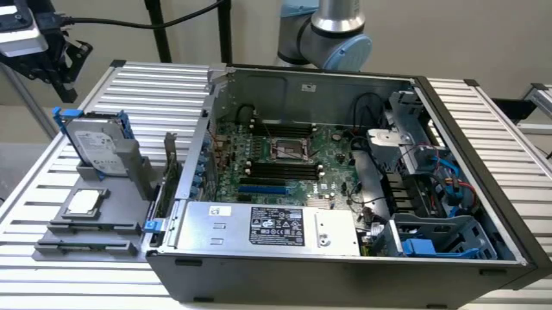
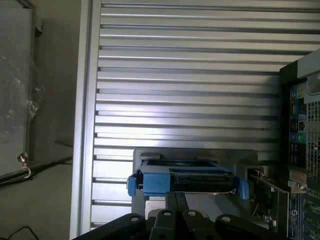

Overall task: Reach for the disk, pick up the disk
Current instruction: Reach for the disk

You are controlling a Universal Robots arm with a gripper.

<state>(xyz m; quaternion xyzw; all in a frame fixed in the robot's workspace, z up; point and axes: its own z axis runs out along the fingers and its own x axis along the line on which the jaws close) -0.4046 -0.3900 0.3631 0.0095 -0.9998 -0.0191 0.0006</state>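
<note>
The disk [image 1: 93,145] stands on edge in a grey holder [image 1: 129,171] at the exterior view's left, beside the open computer case. It is silver-grey with a white label and blue rails. My gripper [image 1: 62,89] hangs above and a little behind it, well clear of its top edge, touching nothing. In the wrist view the disk's blue-railed top edge [image 2: 187,181] lies just beyond my gripper [image 2: 176,196], whose two dark fingers [image 2: 171,205] rest together, shut and empty.
The open computer case [image 1: 466,97] takes up the middle and the exterior view's right, with a blue drive cage [image 1: 431,242] in its near corner. A small square silver chip [image 1: 84,201] lies on a grey tray in front of the disk. The slatted metal table [image 1: 147,90] surrounds them.
</note>
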